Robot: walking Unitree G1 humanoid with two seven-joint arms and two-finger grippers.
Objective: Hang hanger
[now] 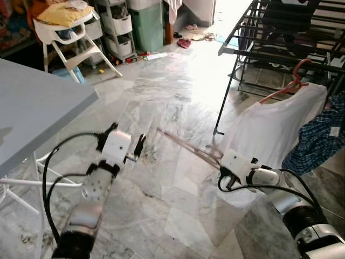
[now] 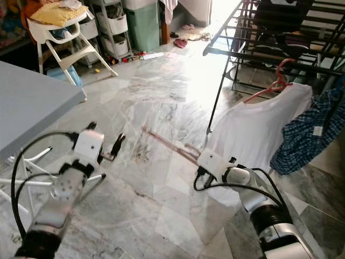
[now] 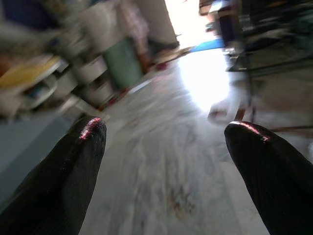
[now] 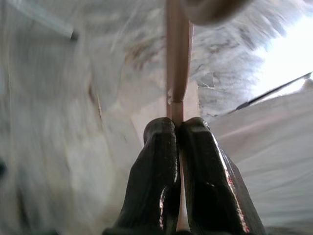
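Underfoot, veined marble floor — grey table left, drying rack right.

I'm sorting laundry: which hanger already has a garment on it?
The red-orange hanger at the drying rack, carrying the white shirt. The pale pink hanger is bare, gripped in the right hand.
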